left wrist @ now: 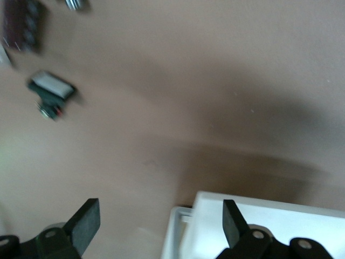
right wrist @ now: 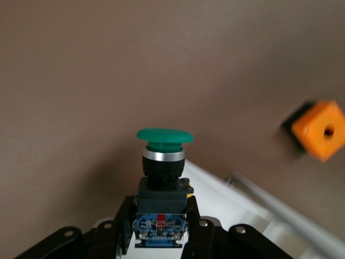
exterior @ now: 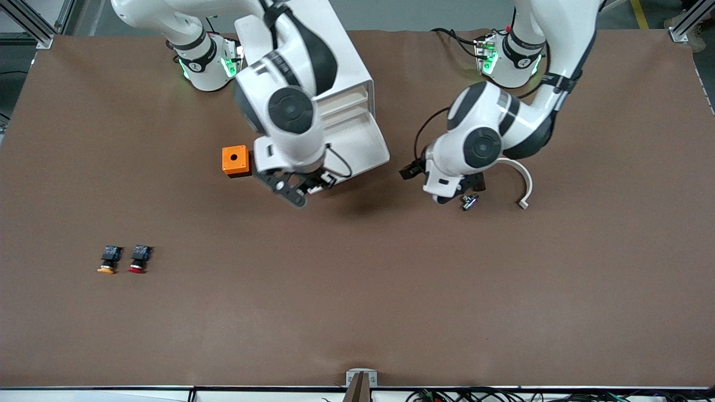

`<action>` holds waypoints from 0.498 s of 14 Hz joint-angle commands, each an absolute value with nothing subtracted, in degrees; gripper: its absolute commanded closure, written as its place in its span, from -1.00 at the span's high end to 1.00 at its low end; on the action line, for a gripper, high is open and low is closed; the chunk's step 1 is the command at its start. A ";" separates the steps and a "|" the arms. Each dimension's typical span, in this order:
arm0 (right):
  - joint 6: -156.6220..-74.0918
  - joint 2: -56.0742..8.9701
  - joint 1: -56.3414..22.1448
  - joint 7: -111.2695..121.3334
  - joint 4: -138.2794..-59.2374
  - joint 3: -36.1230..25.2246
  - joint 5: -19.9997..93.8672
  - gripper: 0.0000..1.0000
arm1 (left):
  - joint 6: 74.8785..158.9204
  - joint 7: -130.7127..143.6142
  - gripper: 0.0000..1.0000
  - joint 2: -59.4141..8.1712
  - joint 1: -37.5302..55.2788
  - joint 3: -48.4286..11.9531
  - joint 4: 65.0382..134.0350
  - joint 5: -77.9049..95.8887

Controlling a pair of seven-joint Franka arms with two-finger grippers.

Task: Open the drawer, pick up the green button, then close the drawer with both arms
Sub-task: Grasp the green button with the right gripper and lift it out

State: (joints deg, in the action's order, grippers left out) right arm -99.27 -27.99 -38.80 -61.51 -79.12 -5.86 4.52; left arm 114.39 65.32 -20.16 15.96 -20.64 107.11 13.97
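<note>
The right wrist view shows what the front view hides — the green button (right wrist: 163, 178) clamped by its body between the right gripper (right wrist: 160, 218) fingers, cap outward, over the open drawer (exterior: 366, 146) at the foot of the white cabinet (exterior: 335, 67). An orange box (exterior: 235, 161) sits beside the cabinet on the brown table (exterior: 357, 290). The left gripper (left wrist: 161, 221) hangs with fingers spread wide and empty — by the drawer's corner in its own view. An orange-capped button (exterior: 109, 260) and a red-capped one (exterior: 138, 259) lie nearer the camera.
</note>
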 commanded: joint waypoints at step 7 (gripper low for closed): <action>-109.48 -27.42 -13.29 -11.89 -88.84 -5.18 5.71 -1.00 | 129.63 81.39 1.00 -27.07 22.85 -20.57 104.85 5.55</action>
State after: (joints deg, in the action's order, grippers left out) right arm -104.37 -28.23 -17.05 -17.66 -84.05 -6.30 4.78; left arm 127.69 80.54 -25.40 21.41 -20.67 106.33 9.21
